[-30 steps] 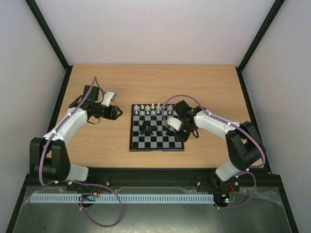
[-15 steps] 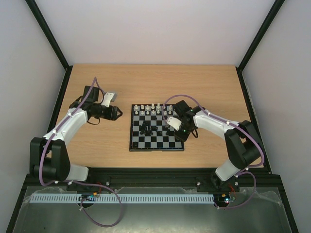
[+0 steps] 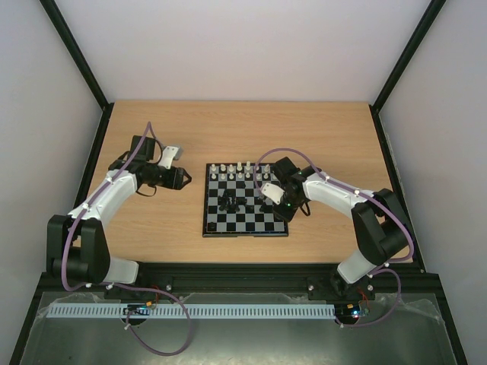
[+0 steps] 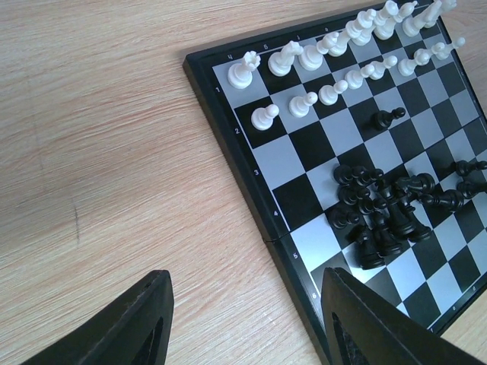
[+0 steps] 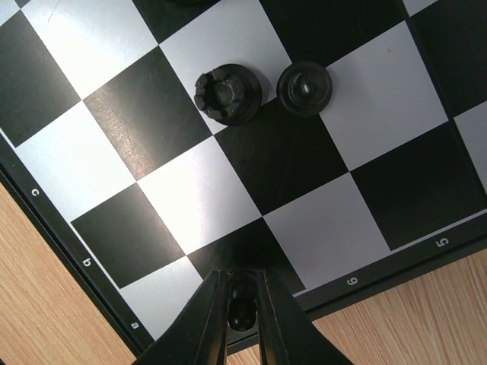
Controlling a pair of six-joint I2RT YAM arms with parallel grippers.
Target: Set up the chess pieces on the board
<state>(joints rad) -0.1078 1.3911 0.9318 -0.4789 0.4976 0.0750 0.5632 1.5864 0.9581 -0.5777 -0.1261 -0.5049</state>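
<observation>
The board (image 3: 217, 220) lies mid-table. White chess pieces (image 3: 240, 171) stand in its two far rows, and black pieces (image 3: 230, 201) are bunched in the middle. My right gripper (image 3: 268, 202) is over the board's right side. In the right wrist view it (image 5: 243, 319) is shut on a small black piece (image 5: 243, 304) just above a black square near the board's rim (image 5: 76, 255). A black rook (image 5: 227, 94) and a black pawn (image 5: 304, 88) stand further in. My left gripper (image 4: 247, 319) is open and empty, beside the board's left rim (image 4: 228, 152).
The left wrist view shows the white rows (image 4: 327, 57), one black pawn (image 4: 386, 118) standing alone and the black cluster (image 4: 380, 213). Black frame rails (image 3: 99, 144) run along the table's sides. Bare wood (image 3: 152, 220) lies left of the board.
My right gripper has stayed almost still over the board with the black piece in it. The left arm has not moved.
</observation>
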